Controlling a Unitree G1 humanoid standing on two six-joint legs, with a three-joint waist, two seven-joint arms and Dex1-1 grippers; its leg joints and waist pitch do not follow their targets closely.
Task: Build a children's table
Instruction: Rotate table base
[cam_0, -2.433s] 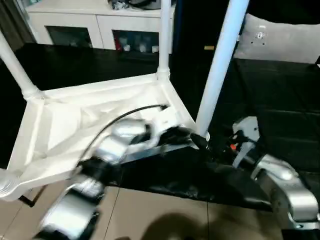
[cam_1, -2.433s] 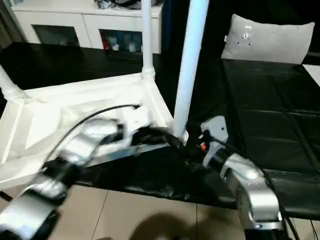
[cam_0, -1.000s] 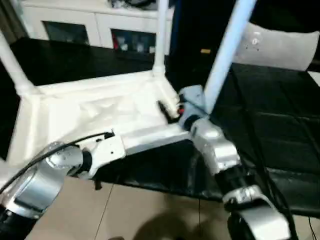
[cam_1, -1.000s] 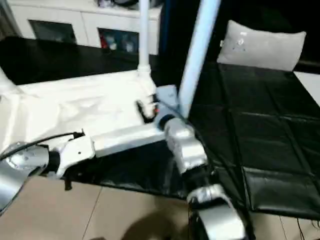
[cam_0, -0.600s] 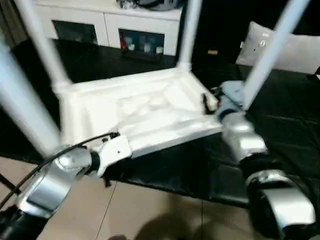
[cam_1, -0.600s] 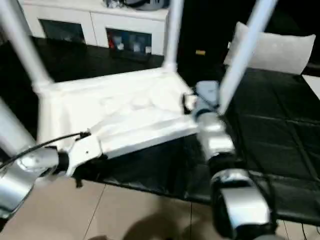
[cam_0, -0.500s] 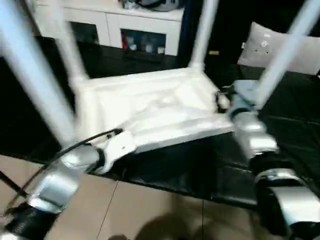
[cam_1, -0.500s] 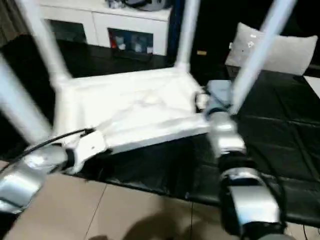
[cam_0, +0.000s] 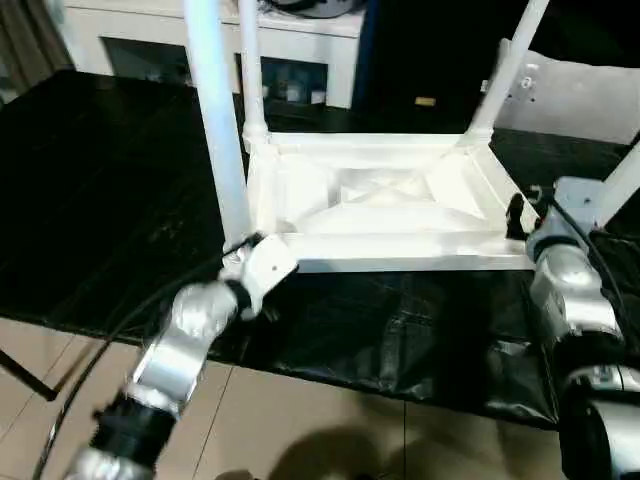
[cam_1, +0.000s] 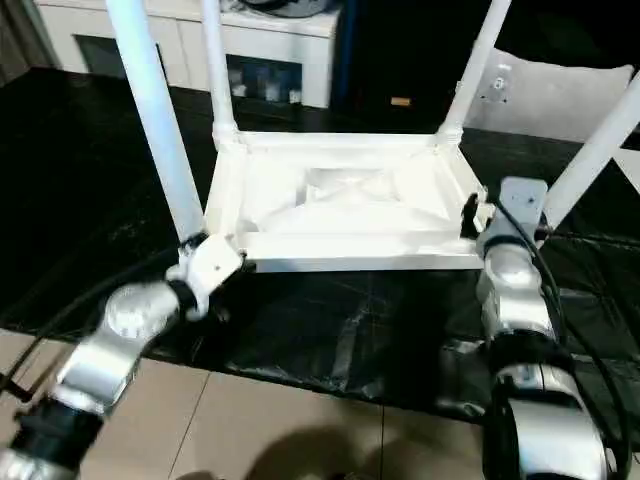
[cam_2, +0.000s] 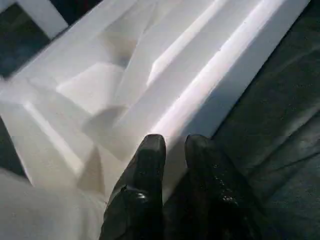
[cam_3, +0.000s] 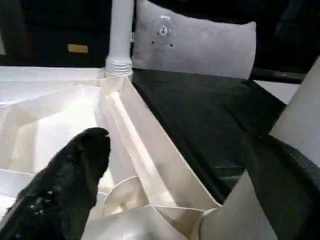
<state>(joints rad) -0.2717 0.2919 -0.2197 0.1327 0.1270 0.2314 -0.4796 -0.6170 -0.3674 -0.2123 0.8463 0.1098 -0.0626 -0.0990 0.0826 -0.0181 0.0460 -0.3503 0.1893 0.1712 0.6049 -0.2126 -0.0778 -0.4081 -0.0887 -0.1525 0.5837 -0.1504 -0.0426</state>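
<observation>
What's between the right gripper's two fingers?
The table's near right leg and its corner socket stand between the right gripper's spread fingers, in the right wrist view.

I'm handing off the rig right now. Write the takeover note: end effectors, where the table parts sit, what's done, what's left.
Left end effector: fingers nearly closed, at the table's near-left corner rim, no clear grip.
Right end effector: wide open, straddling the near-right corner and the foot of its leg.
Table top: upside down on the black surface, ribbed underside up.
Done: all four legs stand in their corner sockets.
Left: check seating, turn the table upright.
</observation>
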